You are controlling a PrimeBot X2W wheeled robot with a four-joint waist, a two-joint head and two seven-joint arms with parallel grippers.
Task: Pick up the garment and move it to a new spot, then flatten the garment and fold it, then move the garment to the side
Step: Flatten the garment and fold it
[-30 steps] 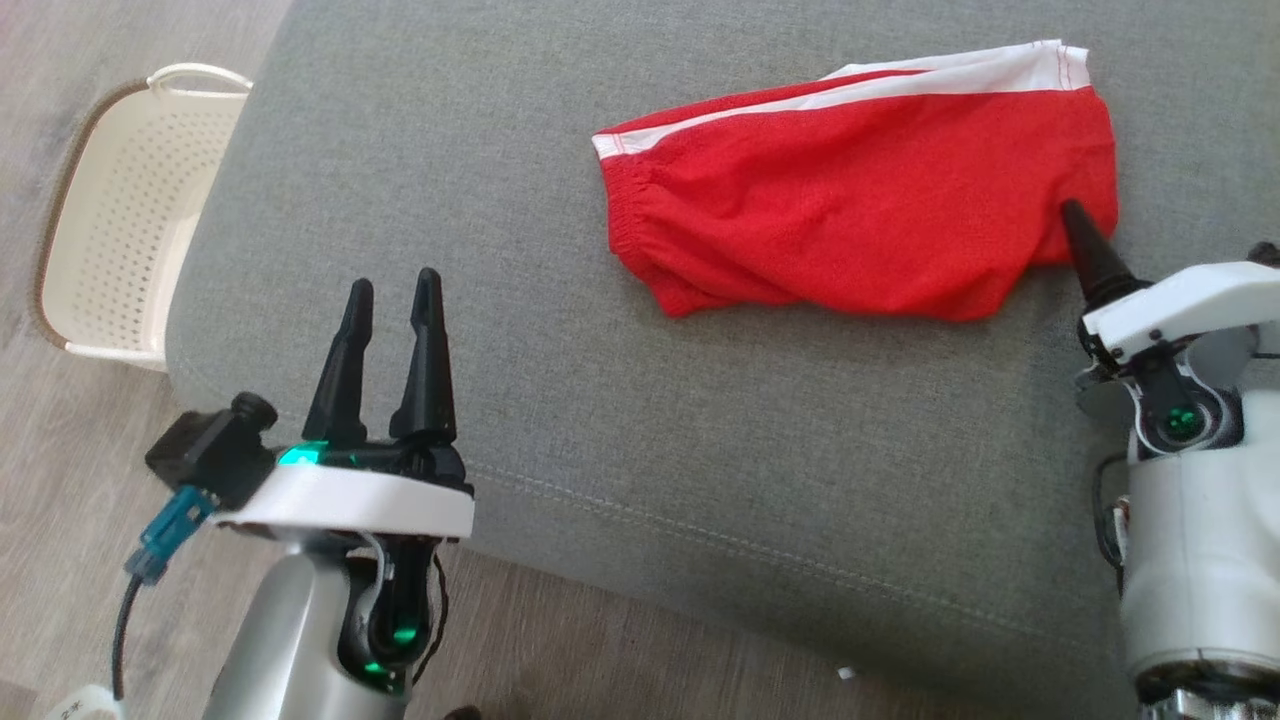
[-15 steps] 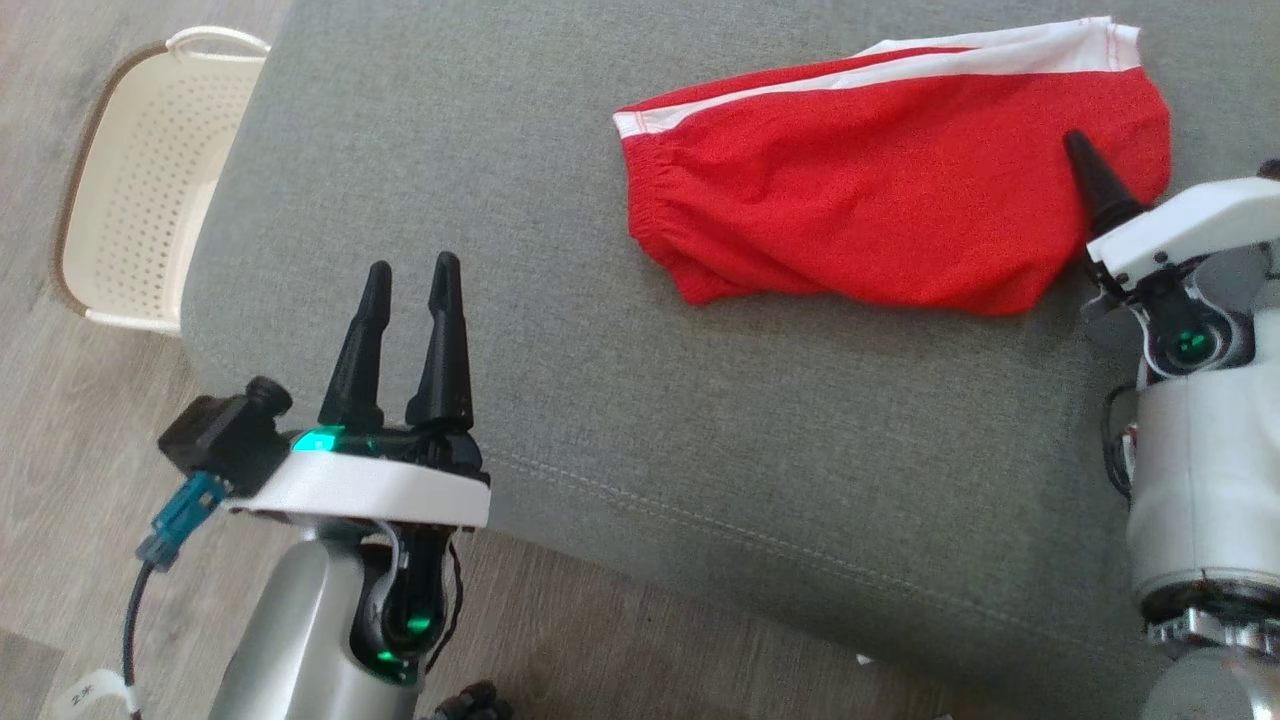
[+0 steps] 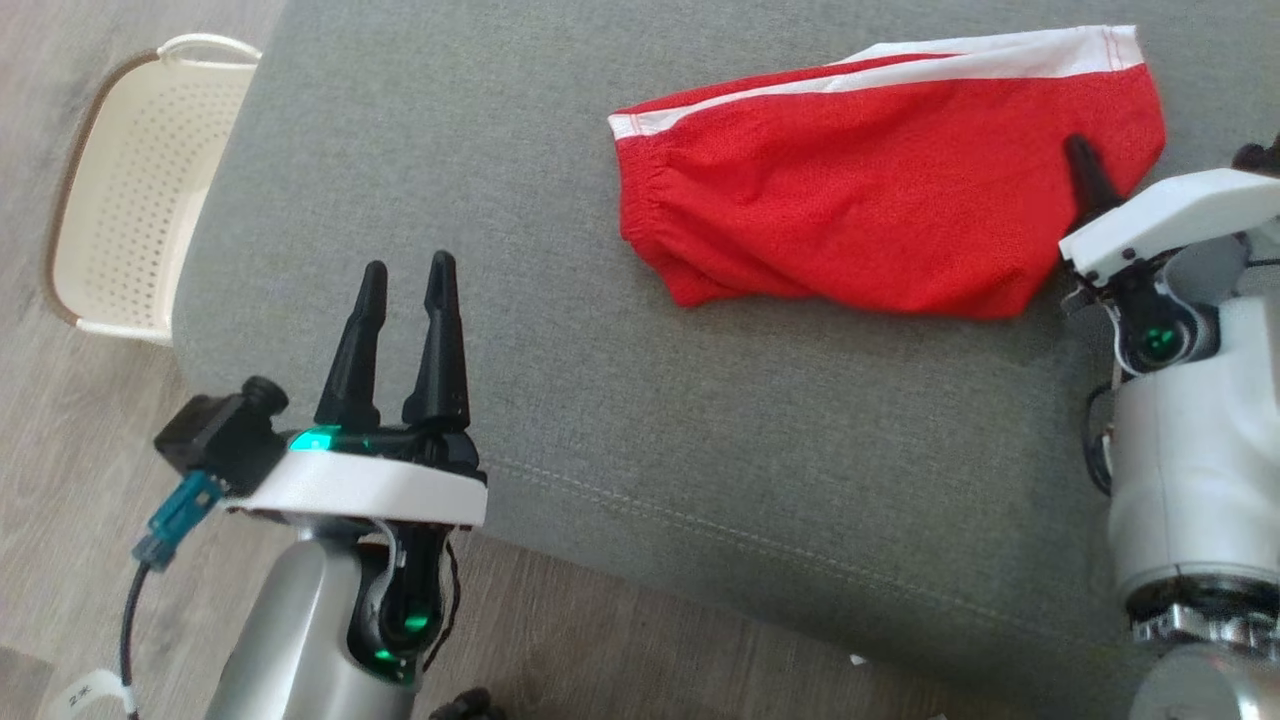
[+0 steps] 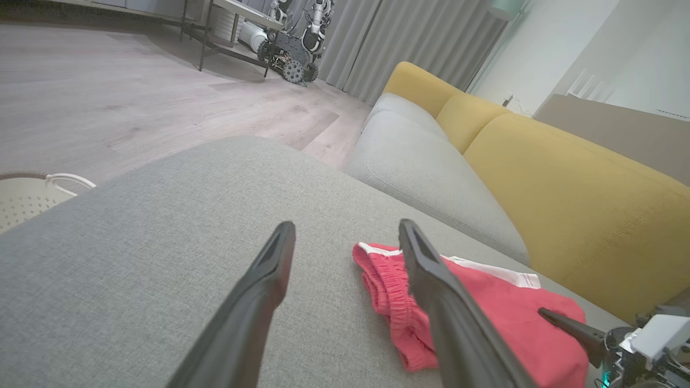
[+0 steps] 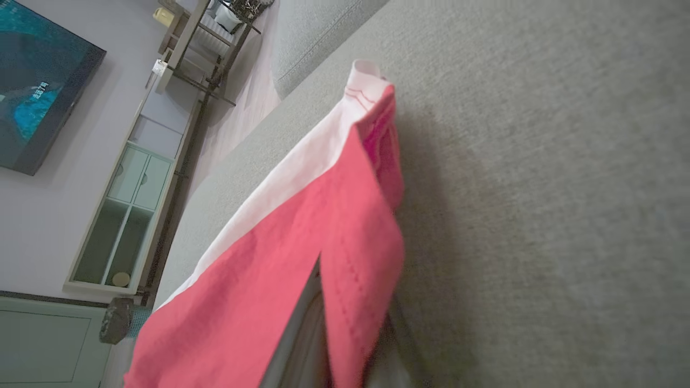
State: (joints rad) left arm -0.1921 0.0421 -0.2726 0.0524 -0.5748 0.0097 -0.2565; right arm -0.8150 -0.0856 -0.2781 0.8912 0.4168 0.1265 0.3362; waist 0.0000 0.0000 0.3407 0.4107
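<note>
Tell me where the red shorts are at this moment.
In the head view the red shorts lie at the upper right, on the grey cushion. The right gripper is shut on their right end; the open left gripper is far off.

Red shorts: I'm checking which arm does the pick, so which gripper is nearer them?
Right. The right gripper is shut on the red shorts at their right end; the left gripper hangs open over the grey cushion, apart to their left.
</note>
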